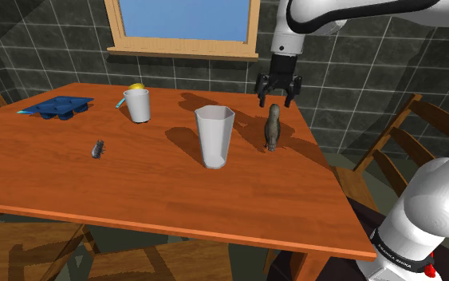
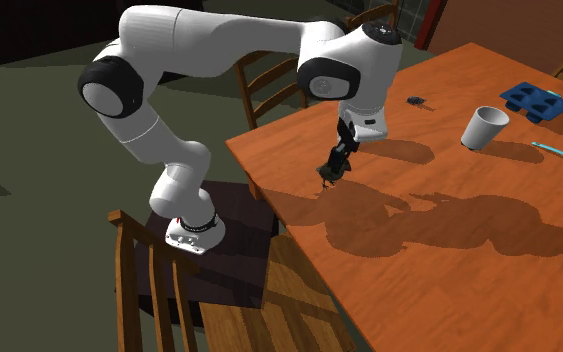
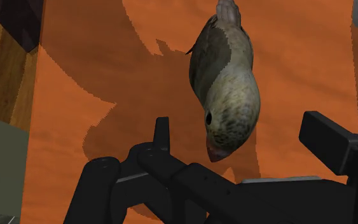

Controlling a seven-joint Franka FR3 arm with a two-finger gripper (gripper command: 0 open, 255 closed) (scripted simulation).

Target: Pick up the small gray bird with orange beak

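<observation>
Wood of the bench [image 1: 71,191] lies nearest us. On it we see a tall white cup [image 1: 214,137], then, slightly farther toward the shoulder view's right, the small grey-brown bird [image 1: 273,128], upright. Our gripper [image 1: 278,100] hovers just above it, fingers spread, touching nothing. Farther back sit a white mug [image 1: 139,106] and a blue tray [image 1: 56,106].

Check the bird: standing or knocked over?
Standing. The bird is upright on the table, head up and tail down, directly beneath the open claw.
</observation>
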